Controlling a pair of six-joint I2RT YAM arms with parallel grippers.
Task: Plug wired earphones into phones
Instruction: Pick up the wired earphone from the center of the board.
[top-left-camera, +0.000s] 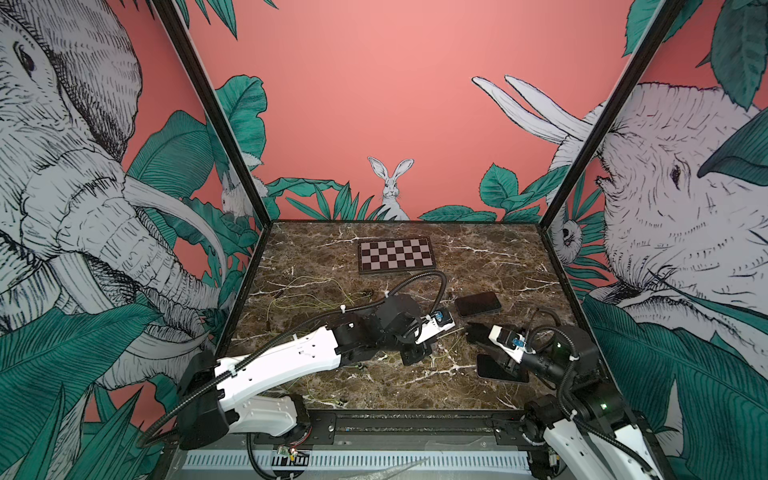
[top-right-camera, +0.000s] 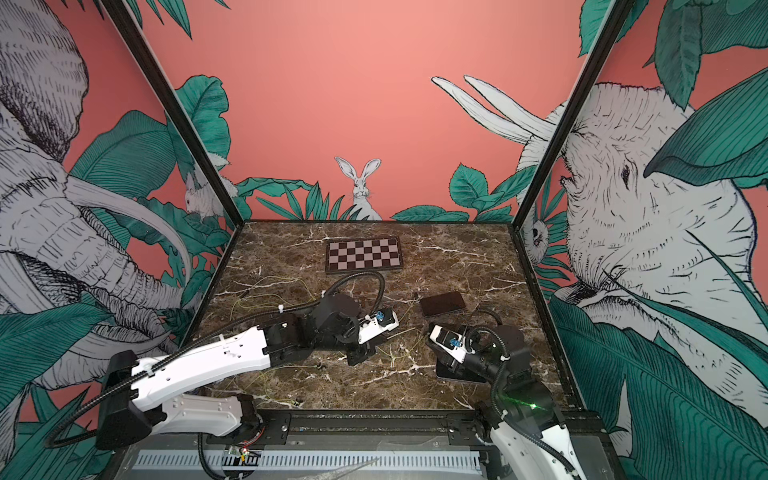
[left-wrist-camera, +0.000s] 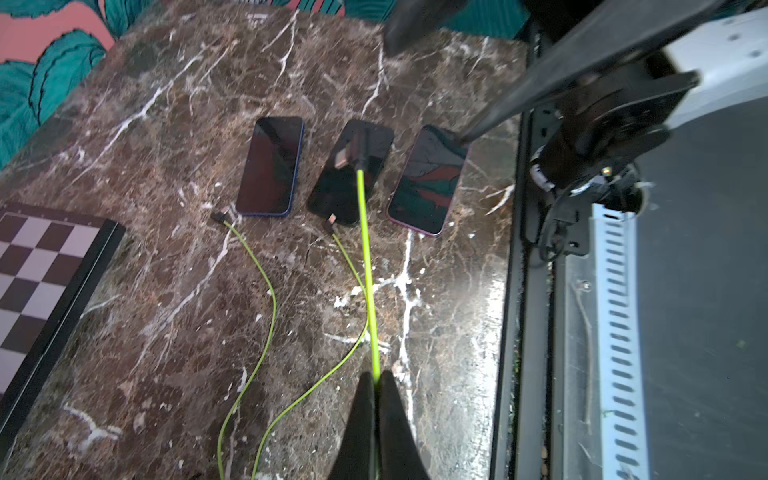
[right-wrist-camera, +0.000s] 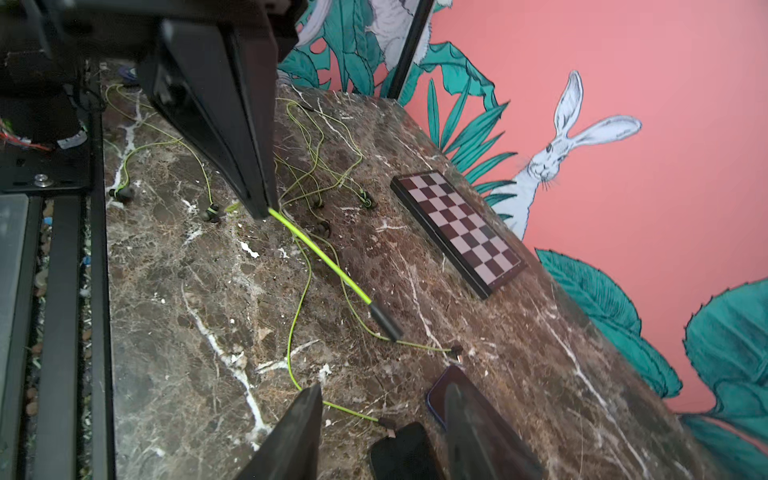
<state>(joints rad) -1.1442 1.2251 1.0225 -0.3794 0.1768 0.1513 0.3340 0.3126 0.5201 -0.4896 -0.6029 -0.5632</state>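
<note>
Brown, white-veined marble tabletop (left-wrist-camera: 166, 291) under everything, boxed in by coral-pink walls (top-left-camera: 395, 104) printed with leaves and animals. Far back, centre of both top views, a black-framed folding checkerboard (top-left-camera: 396, 255). Mid-frame in the left wrist view, three flat glossy smartphones side by side, long axes parallel: blue-edged phone (left-wrist-camera: 271, 166), plain black phone (left-wrist-camera: 336, 191), purple-edged phone (left-wrist-camera: 428, 183) furthest right. Right gripper (right-wrist-camera: 382, 390) spread, nothing between the tips, above the phones' far ends. Left gripper (left-wrist-camera: 376, 376), bottom centre, pressed together on a thin yellow-green earphone cord (left-wrist-camera: 368, 270) running straight up-frame. At its end a small dark plug (left-wrist-camera: 351, 151), raised, in line with the phones' long axes, drawn over the plain black phone. Purple-edged phone just right of it, apparently the only one with no plug at its near end; probably calls for a sideways shift by the left gripper.
</note>
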